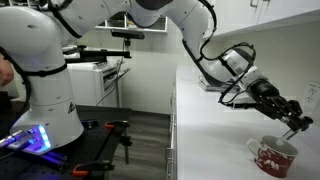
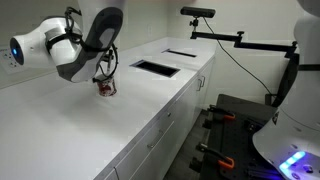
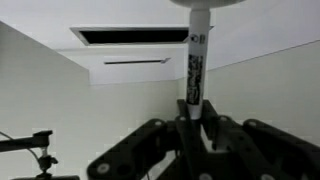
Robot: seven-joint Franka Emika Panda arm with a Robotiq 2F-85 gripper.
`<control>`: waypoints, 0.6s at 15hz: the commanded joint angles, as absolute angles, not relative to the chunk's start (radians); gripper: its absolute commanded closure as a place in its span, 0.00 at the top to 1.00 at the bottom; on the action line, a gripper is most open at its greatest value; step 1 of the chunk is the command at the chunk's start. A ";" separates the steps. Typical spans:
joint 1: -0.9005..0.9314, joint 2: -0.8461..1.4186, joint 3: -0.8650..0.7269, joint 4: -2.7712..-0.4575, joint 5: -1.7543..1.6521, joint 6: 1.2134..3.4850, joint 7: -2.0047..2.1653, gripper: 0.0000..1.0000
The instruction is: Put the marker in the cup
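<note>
The red cup (image 1: 272, 157) with a white pattern and white handle stands on the white counter; it also shows in an exterior view (image 2: 106, 88). My gripper (image 1: 294, 124) hangs just above the cup, tilted downward, and is shut on the marker. In the wrist view the marker (image 3: 195, 60) sticks straight out from between the shut fingers (image 3: 192, 112); it looks light with a dark printed label. Its far end touches or overlaps a pale rounded edge at the top of the picture (image 3: 205, 3), probably the cup. In one exterior view the marker shows as a thin, light stick; in the other it is too small to make out clearly.
The counter (image 2: 150, 110) holds a rectangular dark opening (image 2: 155, 68) and a second one farther along (image 2: 180, 53); both openings show in the wrist view (image 3: 130, 35). A wall (image 1: 300, 60) stands close behind the cup. A camera stand (image 2: 215, 35) and the robot base (image 1: 45, 100) stand beside the counter.
</note>
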State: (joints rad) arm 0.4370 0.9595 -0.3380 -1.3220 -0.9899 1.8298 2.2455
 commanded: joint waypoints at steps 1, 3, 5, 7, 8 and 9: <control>0.371 1.005 -0.261 -1.245 -1.030 1.790 2.258 0.05; 0.354 1.027 -0.239 -1.222 -1.038 1.792 2.254 0.05; 0.345 1.043 -0.224 -1.206 -1.038 1.792 2.249 0.05; 0.343 1.052 -0.218 -1.194 -1.035 1.788 2.251 0.07; 0.343 1.054 -0.219 -1.189 -1.034 1.786 2.253 0.44; 0.344 1.054 -0.219 -1.186 -1.033 1.783 2.255 0.46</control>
State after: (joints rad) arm 0.3594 1.0390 -0.2422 -1.2284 -1.0202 1.8261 2.2455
